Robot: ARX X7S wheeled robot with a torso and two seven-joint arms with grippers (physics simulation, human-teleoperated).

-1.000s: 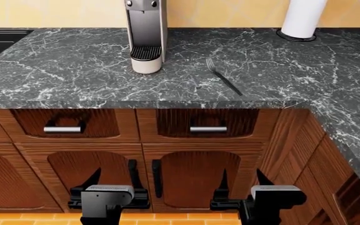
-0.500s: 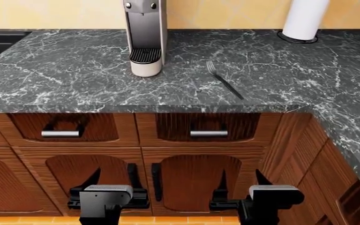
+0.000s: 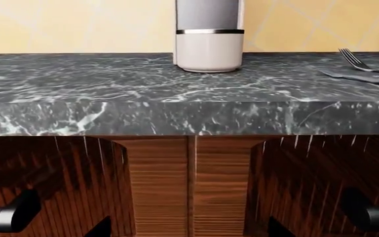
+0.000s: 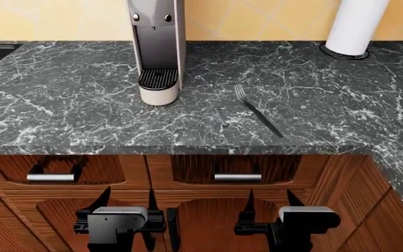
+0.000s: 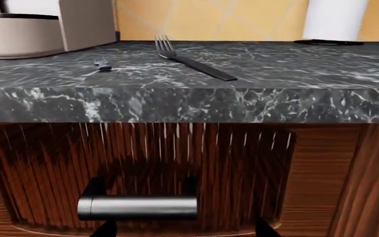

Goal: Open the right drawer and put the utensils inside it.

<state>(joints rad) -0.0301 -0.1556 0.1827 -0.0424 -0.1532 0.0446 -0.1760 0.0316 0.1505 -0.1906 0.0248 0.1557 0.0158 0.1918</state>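
Observation:
The right drawer [image 4: 187, 168] is closed under the counter edge, and its metal bar handle [image 4: 237, 177] is bare. A long dark fork [image 4: 257, 110] lies on the marble countertop [image 4: 82, 110] above it. A short paler fork [image 4: 220, 117] lies just to its left. My right gripper [image 4: 270, 202] is open, low in front of this drawer. In the right wrist view the handle [image 5: 136, 207] sits just above the open right gripper [image 5: 184, 229]. My left gripper [image 4: 128, 202] is open, facing the strip between the two drawers [image 3: 189, 187]. Both forks [image 3: 354, 59] show from the left wrist.
A coffee machine [image 4: 156, 47] stands on the counter left of the forks. A paper towel roll [image 4: 356, 23] stands at the back right. The left drawer's handle [image 4: 50, 177] is at the left. Cabinet doors with a vertical black handle [image 4: 172, 231] lie below. The counter wraps round on the right.
The countertop and drawers have slid lower in the head view. Both open grippers now stand higher against the cabinets, close under the drawer fronts. The forks have not moved.

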